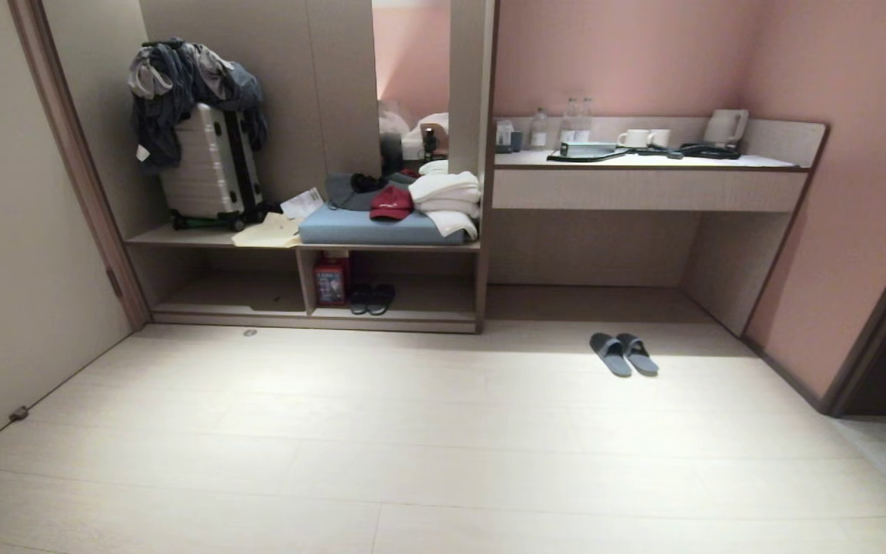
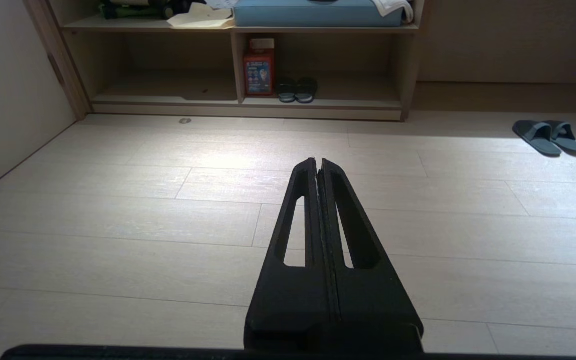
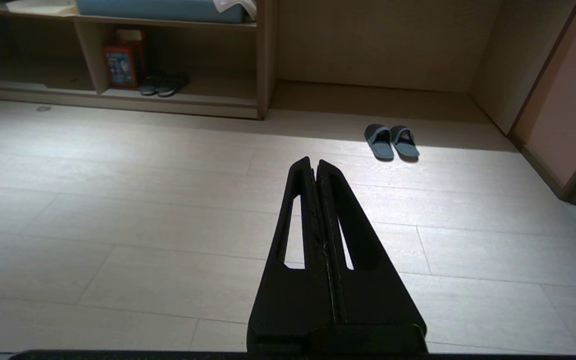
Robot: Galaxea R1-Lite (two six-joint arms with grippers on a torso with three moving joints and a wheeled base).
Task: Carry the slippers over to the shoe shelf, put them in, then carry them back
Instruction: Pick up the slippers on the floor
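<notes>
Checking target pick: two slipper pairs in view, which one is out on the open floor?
The slate grey-blue slippers, lying side by side on the floor before the desk recess. The darker pair sits inside the shoe shelf, beside a red box.

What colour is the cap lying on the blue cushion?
The cap is dark red, with a small pale mark in front; the head view shows it best.

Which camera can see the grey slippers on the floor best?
The right wrist view: the slippers lie side by side near the middle, in bright light, both upper bands clear. The head view shows the slippers whole but smaller and further off. The left wrist view catches the slippers at the picture's edge.
</notes>
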